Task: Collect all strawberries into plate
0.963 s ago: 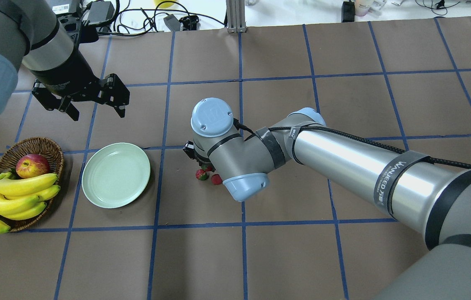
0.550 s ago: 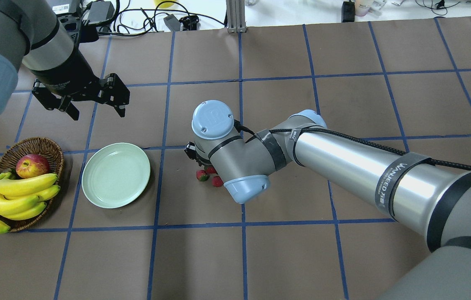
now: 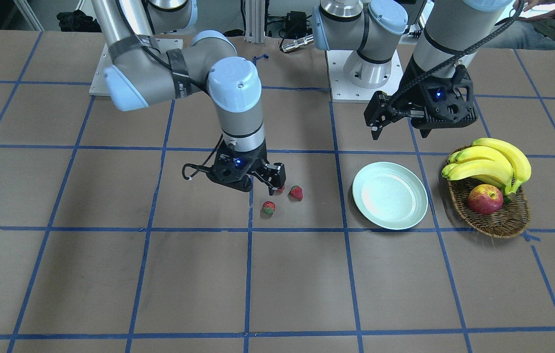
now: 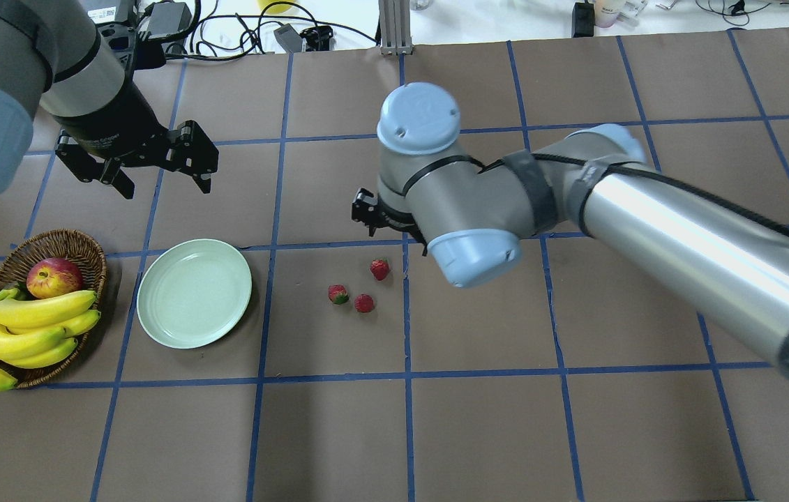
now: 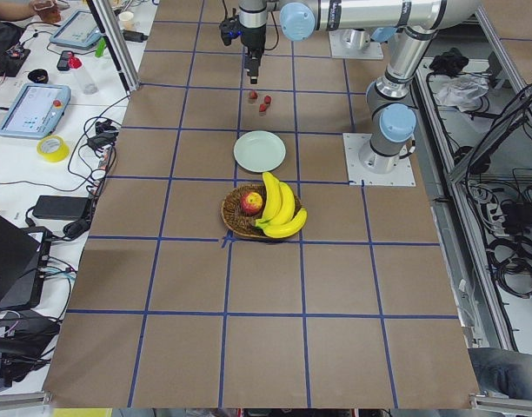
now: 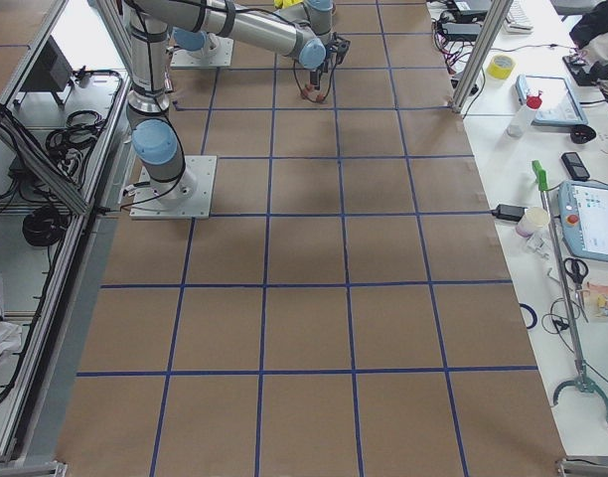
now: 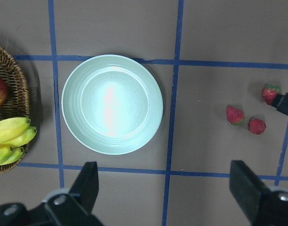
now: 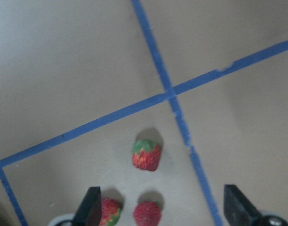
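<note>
Three strawberries lie on the brown table: one (image 4: pixel 379 268) a little apart, two side by side (image 4: pixel 337 294) (image 4: pixel 364 302). They also show in the right wrist view (image 8: pixel 146 155) and the left wrist view (image 7: pixel 235 114). The mint-green plate (image 4: pixel 194 293) sits empty to their left and also shows in the left wrist view (image 7: pixel 112 103). My right gripper (image 4: pixel 370 215) (image 8: pixel 163 207) is open and empty over the strawberries. In the front-facing view it (image 3: pixel 267 182) hangs well above the table. My left gripper (image 4: pixel 160 185) (image 7: pixel 167 188) is open and empty, hovering beyond the plate.
A wicker basket (image 4: pixel 84 247) with an apple (image 4: pixel 54 277) and bananas (image 4: pixel 24 328) stands left of the plate. Blue tape lines grid the table. Cables and gear lie along the far edge (image 4: pixel 241 28).
My right arm has risen and swung back to the right, off the strawberries. The third strawberry, earlier half hidden under the gripper, now lies in the open further right. The left arm barely moved.
</note>
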Action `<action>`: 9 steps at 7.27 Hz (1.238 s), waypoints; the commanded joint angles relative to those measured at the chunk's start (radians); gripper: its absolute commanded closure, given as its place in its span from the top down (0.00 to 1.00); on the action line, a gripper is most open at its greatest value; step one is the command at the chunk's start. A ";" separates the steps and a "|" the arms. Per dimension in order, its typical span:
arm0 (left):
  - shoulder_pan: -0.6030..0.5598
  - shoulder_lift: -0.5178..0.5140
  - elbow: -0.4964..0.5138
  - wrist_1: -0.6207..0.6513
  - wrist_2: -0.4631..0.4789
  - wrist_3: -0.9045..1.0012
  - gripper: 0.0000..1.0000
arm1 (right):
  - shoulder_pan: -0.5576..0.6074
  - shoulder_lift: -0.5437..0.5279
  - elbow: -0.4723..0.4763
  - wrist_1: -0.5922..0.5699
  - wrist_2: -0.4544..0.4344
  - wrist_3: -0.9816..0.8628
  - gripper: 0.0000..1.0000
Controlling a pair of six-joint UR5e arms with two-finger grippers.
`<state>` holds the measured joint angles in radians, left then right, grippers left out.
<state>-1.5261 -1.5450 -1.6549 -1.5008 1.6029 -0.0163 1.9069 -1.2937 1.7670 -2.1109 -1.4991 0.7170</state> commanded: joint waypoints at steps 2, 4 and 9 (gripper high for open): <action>0.012 -0.010 0.000 0.007 -0.004 -0.001 1.00 | -0.285 -0.180 -0.014 0.334 -0.161 -0.446 1.00; 0.024 -0.023 -0.006 0.004 0.000 -0.026 1.00 | -0.363 -0.216 -0.131 0.405 -0.165 -0.635 1.00; -0.044 -0.096 -0.189 0.205 -0.155 -0.486 1.00 | -0.318 -0.306 -0.357 0.632 0.017 -0.648 1.00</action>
<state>-1.5414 -1.6183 -1.8126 -1.3330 1.4773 -0.3767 1.5688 -1.5712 1.4085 -1.5126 -1.4919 0.0747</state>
